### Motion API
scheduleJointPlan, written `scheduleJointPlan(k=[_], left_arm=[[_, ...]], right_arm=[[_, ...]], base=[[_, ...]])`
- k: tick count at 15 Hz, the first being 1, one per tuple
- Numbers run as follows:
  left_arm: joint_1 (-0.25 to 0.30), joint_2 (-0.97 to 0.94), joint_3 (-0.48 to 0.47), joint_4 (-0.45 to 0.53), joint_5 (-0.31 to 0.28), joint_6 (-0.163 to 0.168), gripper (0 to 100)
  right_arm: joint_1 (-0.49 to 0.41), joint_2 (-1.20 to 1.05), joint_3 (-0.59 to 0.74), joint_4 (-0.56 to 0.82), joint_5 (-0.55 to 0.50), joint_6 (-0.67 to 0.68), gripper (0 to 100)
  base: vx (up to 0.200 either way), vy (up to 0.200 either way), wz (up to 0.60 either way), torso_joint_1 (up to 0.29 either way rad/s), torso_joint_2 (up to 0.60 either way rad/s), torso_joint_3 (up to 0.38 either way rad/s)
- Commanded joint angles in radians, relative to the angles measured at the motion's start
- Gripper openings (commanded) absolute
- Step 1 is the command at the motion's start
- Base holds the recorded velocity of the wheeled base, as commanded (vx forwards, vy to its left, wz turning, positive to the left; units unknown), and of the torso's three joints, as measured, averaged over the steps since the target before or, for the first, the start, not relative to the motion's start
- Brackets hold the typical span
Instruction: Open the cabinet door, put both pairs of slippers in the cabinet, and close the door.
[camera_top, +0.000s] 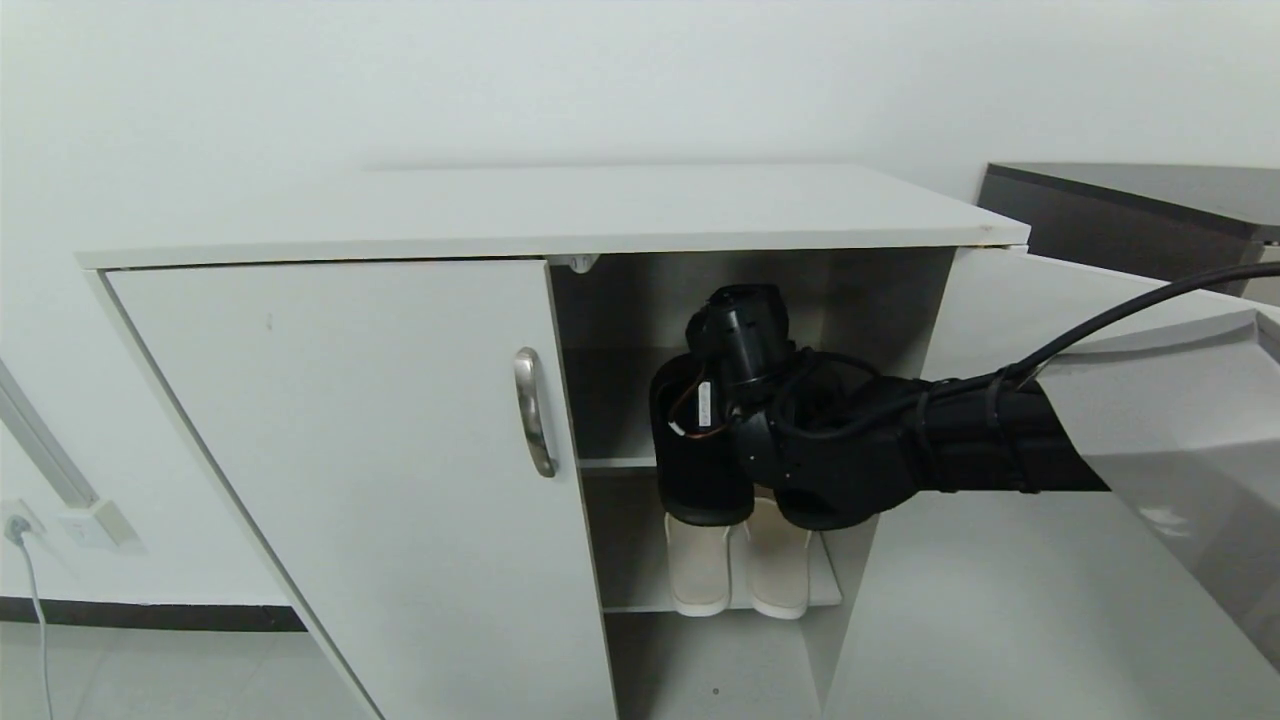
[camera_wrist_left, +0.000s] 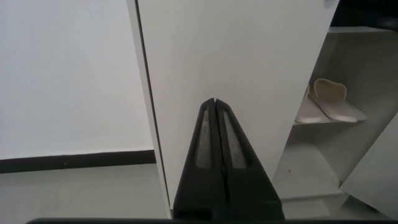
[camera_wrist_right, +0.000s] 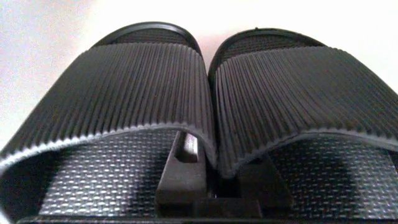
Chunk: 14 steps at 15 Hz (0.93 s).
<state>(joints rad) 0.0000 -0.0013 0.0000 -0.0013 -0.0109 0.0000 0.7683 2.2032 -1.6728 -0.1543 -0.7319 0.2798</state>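
Since the left door (camera_top: 340, 470) is shut, its handle (camera_top: 533, 410) at the inner edge, we have only the right half of the cabinet (camera_top: 560, 215) to work through. Our left gripper (camera_wrist_left: 214, 107) hangs in front of that shut door, its two fingers pressed flat together with nothing between them. We judge it is parked there to stay out of the way.

In the opening, the black slippers (camera_top: 695, 470) are held roughly flat at the level of the upper shelf (camera_top: 615, 462). We cannot tell whether they touch it. Our right gripper (camera_wrist_right: 217, 177) has one finger under each strap and clamps the two inner walls together, so both slippers travel as one.

Just below them, the white slippers (camera_top: 735, 565) lie side by side on the lower shelf (camera_top: 630, 605), their near ends at its front edge. That shelf looks taken, so we think the black pair belongs on the one above.

Our right arm (camera_top: 900, 440) fills much of the gap between the left door's edge and the cabinet's right wall. Room to swing sideways is slight, and straight in and straight out looks safest. Farthest right, the right door (camera_top: 1000, 600) stands wide open beneath the arm and is not yet closed.
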Motion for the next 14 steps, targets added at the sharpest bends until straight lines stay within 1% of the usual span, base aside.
scheduleJointPlan(k=[1,6,8,12,14], left_arm=[[0.0,0.001,0.0,0.0,0.0,0.0,0],[0.0,0.001,0.0,0.0,0.0,0.0,0],[-0.002,0.001,0.0,0.0,0.0,0.0,0],[0.0,0.001,0.0,0.0,0.0,0.0,0],[0.0,0.001,0.0,0.0,0.0,0.0,0]], right_arm=[[-0.02,0.032,-0.058,0.019,0.0,-0.001,0],[-0.044,0.086,-0.18,0.062,0.0,-0.002,0],[-0.052,0.115,-0.254,0.107,0.0,-0.004,0],[-0.053,0.122,-0.275,0.113,0.045,-0.004,0],[-0.057,0.135,-0.275,0.113,0.045,-0.004,0]], base=[[0.0,0.0,0.0,0.0,0.0,0.0],[0.0,0.0,0.0,0.0,0.0,0.0],[0.0,0.0,0.0,0.0,0.0,0.0],[0.0,0.0,0.0,0.0,0.0,0.0],[0.0,0.0,0.0,0.0,0.0,0.0]])
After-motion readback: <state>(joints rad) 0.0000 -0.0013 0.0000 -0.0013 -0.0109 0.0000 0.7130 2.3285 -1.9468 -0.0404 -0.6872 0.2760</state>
